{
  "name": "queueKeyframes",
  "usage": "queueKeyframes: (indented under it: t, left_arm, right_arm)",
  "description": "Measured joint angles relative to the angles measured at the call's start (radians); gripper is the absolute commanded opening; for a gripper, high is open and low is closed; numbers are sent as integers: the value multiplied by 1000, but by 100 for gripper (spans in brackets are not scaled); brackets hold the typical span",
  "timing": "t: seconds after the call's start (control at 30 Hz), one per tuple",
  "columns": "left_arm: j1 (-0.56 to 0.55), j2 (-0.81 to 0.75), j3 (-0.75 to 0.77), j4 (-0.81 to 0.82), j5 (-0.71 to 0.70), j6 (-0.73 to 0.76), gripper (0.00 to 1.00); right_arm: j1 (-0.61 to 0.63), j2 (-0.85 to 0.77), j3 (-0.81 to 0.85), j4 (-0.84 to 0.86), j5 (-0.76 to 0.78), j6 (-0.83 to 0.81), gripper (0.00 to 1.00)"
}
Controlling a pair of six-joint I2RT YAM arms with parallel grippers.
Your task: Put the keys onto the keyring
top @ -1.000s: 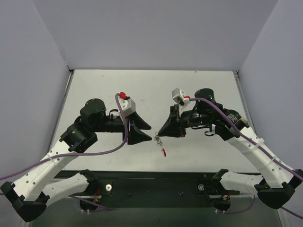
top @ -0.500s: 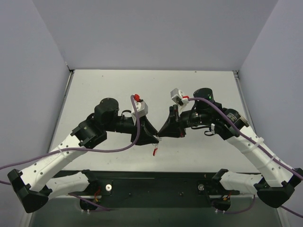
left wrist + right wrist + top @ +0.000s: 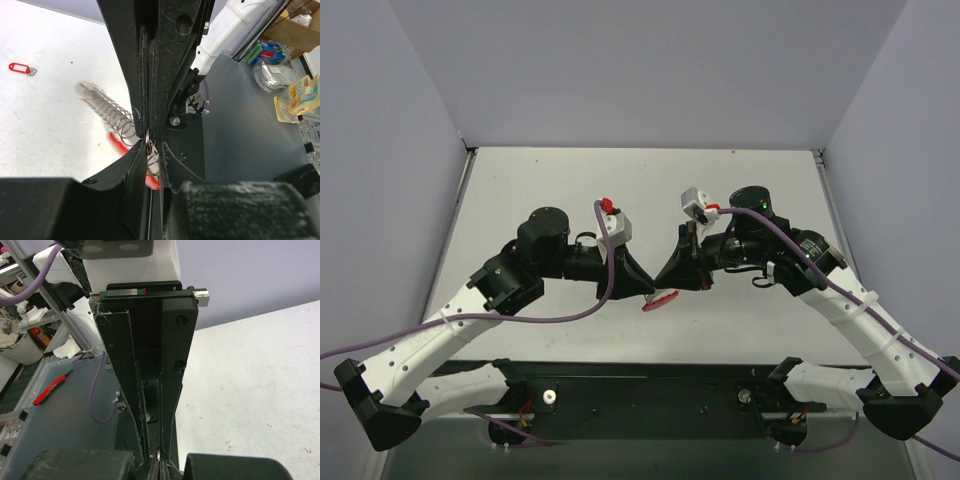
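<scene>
Top view: L fingers (image 3: 647,289) & R fingers (image 3: 668,283) tip to tip mid-surface (image 3: 520,180); keyring (image 3: 660,300) betw. them, red arc sticking out on near side.
L wrist: L fingers nearly together, closing around keyring's silver coil; rest of coil & red arc blurred. One key (image 3: 20,68) w/ red tag lying on surface, well apart.
R wrist: R fingers pressed together on a thin silver ring at tips.

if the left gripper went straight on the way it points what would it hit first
Probably the right gripper: it faces the left gripper tip to tip, with only part of the keyring between them.
</scene>
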Motion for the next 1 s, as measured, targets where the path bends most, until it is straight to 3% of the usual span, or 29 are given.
queueKeyframes:
  t: [0.2,0.43,0.7,0.8,0.83,0.93,1.0]
  left_arm:
    - [0,-5,0,4,-4,4,24]
    - [0,-15,0,4,-23,7,0]
    - [0,-18,0,4,-31,9,0]
    - [-1,-24,-1,7,-56,10,0]
    - [-1,-30,-3,8,-65,10,0]
    - [-1,-77,-45,41,-106,1,0]
    - [-1,-113,-78,74,-129,-8,0]
  right_arm:
    - [0,0,0,-8,2,0,0]
    - [1,-1,0,-8,0,-7,0]
    - [5,-6,0,-8,8,-8,2]
    - [6,-11,-1,1,29,-3,42]
    - [6,-17,-4,9,41,3,63]
    - [5,-79,-54,73,98,26,90]
    - [5,-138,-103,117,126,38,94]
